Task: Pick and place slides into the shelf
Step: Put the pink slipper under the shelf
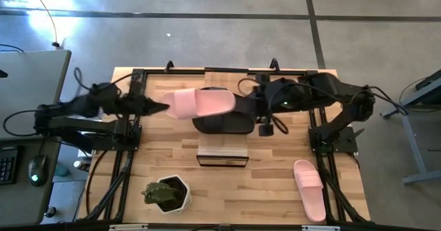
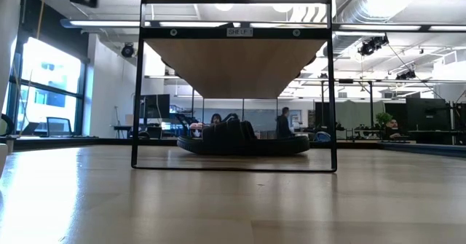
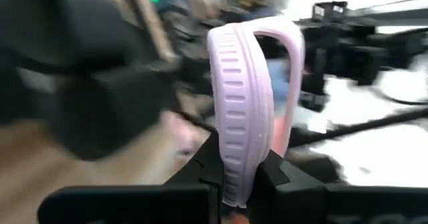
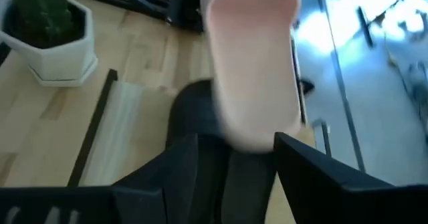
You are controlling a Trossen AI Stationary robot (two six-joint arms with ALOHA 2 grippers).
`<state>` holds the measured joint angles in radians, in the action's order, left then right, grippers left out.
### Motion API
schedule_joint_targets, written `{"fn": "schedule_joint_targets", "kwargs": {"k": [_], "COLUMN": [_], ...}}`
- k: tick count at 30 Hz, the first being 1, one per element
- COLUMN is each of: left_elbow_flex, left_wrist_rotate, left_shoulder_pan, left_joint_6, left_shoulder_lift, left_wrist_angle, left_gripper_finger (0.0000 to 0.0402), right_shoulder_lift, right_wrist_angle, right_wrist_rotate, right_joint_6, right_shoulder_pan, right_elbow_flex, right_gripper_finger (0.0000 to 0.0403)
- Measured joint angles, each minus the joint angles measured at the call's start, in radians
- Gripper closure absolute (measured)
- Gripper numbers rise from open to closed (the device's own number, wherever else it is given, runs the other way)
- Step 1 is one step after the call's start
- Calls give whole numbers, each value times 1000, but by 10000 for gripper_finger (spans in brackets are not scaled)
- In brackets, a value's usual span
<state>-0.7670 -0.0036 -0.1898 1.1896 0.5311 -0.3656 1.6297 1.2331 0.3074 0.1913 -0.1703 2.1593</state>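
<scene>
A pale pink slide [image 1: 200, 103] hangs in the air above the table's far middle, between both arms. My left gripper [image 1: 164, 107] is shut on its left end. My right gripper [image 4: 234, 160] is open at its right end, with a finger on either side of that end [image 4: 254, 127]; whether they touch it, I cannot tell. Below lies a black slide [image 1: 224, 125] on top of the shelf [image 1: 222, 149]. The low view shows another black slide [image 2: 244, 138] through the shelf's frame [image 2: 233, 84]. A second pink slide [image 1: 309, 188] lies on the table near the right front. My left gripper pinches the pink slide's toe end [image 3: 234, 180] between its two fingers [image 3: 200, 177], one on each flat face of the sole. It comes level from the table's left, fingers along the slide. The slide is lifted clear, with its strap [image 3: 291, 57] at the left end.
A potted green plant [image 1: 167, 194] in a white pot stands near the front edge, left of the shelf. Black frame rails [image 1: 131, 131] run along both sides of the tabletop. Bare wood lies between the shelf and the second pink slide.
</scene>
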Motion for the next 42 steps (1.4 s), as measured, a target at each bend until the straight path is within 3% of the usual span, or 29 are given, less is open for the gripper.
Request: {"fn": "schedule_joint_targets", "kwargs": {"k": [6, 10, 16, 20, 26, 36, 42], "left_elbow_flex": [-290, -413, -482, -485, -472, -322, -151], "left_wrist_rotate": [-213, -293, -349, -364, -273, -37, 102], "left_shoulder_pan": [0, 0, 0, 0, 0, 0, 0], "left_joint_6": [-106, -108, -21, 15, 86, 128, 121], "left_shoulder_lift": [-4, 2, 2, 2, 2, -23, -70], "left_wrist_angle": [-458, -696, -979, -1066, -1214, -1208, -1039], "left_gripper_finger": [384, 384, 384, 384, 384, 385, 385], "right_shoulder_lift": [-43, -58, -66, -78, -107, -143, -253], "right_wrist_angle": [86, 96, 132, 151, 201, 320, 305], "right_wrist_rotate": [51, 55, 51, 83, 94, 105, 79], "right_joint_6": [-126, -143, -183, -214, -274, -422, -591], "right_shoulder_pan": [1, 0, 0, 0, 0, 0, -18], "right_elbow_flex": [0, 0, -1, -1, -1, -1, -6], "right_gripper_finger": [220, 241, 279, 299, 328, 396, 402]}}
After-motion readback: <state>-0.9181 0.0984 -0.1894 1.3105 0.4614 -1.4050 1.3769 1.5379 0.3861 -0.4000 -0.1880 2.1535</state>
